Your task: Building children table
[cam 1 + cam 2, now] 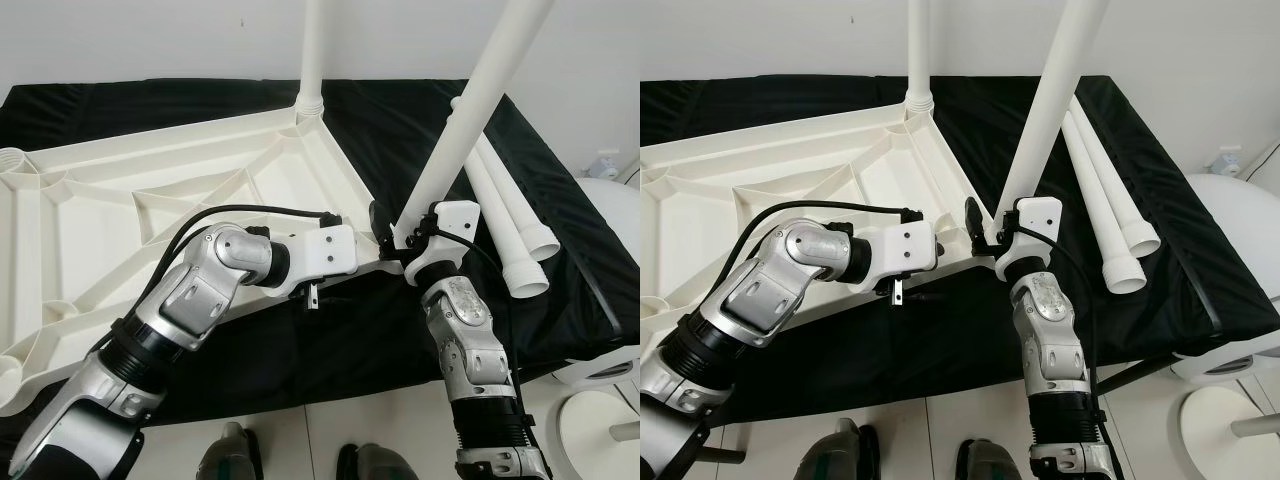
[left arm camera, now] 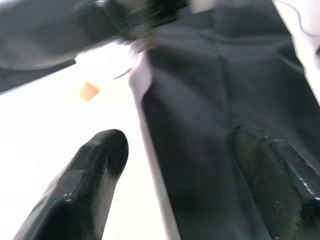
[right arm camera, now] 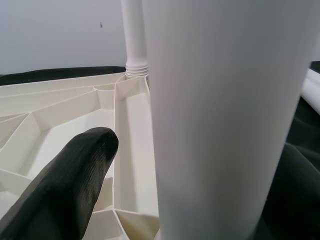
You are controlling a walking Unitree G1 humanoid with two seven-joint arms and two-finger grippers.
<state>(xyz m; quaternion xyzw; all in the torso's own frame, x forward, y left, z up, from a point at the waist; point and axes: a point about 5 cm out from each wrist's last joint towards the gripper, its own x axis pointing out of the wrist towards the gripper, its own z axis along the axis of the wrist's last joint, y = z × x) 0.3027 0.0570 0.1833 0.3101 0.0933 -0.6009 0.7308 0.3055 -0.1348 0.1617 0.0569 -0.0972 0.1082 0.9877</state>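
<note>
Right eye view: one leg (image 1: 919,50) stands in the tabletop's (image 1: 770,170) far corner; right gripper's open jaws are around a second leg (image 1: 1045,110); two legs (image 1: 1105,205) lie beside; left gripper (image 2: 175,170) jaws spread.

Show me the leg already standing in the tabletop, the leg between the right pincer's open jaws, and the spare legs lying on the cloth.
Standing leg (image 1: 311,50), left eye view, mid shaft.
Leg between the open jaws, left eye view, mid shaft.
Spare legs (image 1: 515,235), left eye view, lower shaft.

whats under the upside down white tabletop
The tabletop lies on a black cloth that covers the whole stand, so the stand's surface is hidden. Two spare legs lie on the cloth beside it.
</note>
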